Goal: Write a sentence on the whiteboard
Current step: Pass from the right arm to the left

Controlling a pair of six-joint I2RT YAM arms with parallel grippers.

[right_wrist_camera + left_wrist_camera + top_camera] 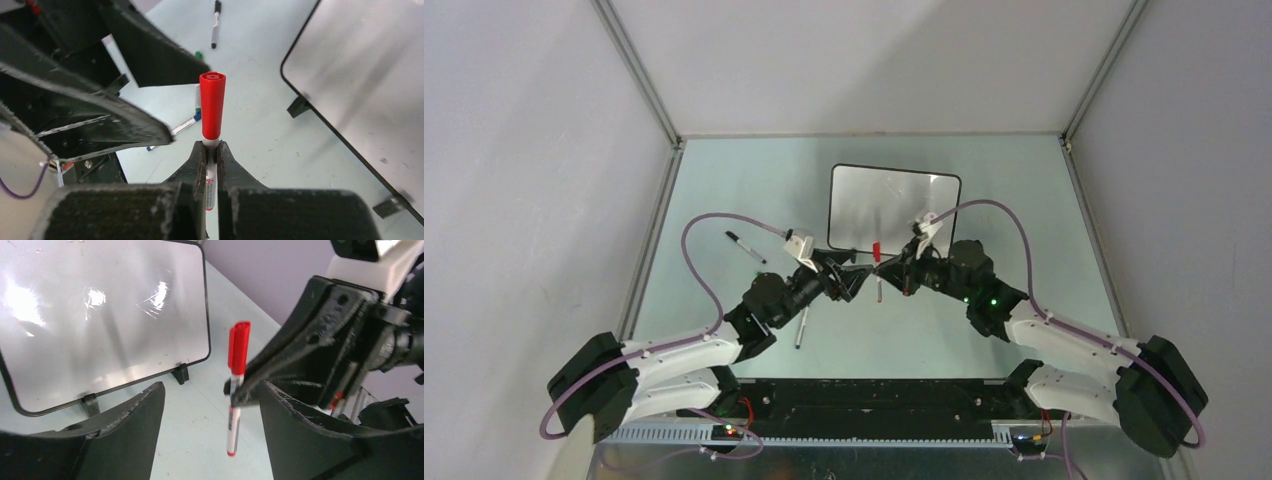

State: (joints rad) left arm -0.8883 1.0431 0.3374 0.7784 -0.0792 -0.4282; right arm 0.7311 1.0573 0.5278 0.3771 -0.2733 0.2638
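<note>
– Right claw [212, 150] is closest in its own wrist view. Its fingers are pressed together on the white barrel of the red-capped marker [212, 105], just under the cap, with the cap pointing up.
– And the left claw [211, 390]?
– Spread wide. From its wrist camera the marker shows between the two black fingers, apart from both. The right claw's tips reach in from the right to pinch it.
– Where is the whiteboard [894, 205]?
– Standing on its two small feet on the table [724, 180], leaning back, just beyond the meeting claws and toward the far wall. Glare streaks its glossy face. From above, the marker's cap overlaps the board's near edge.
– Room to move?
– Bare table lies left and right of the board, up to the grey side walls. The two arms meet at mid-table, tip to tip, so it's tight between them.
– Anything else lying about?
– A black-capped marker [745, 246] lies flat well left of the board. Another marker [801, 328] lies beside the left arm, nearer the bases. Neither is at a claw.
</note>
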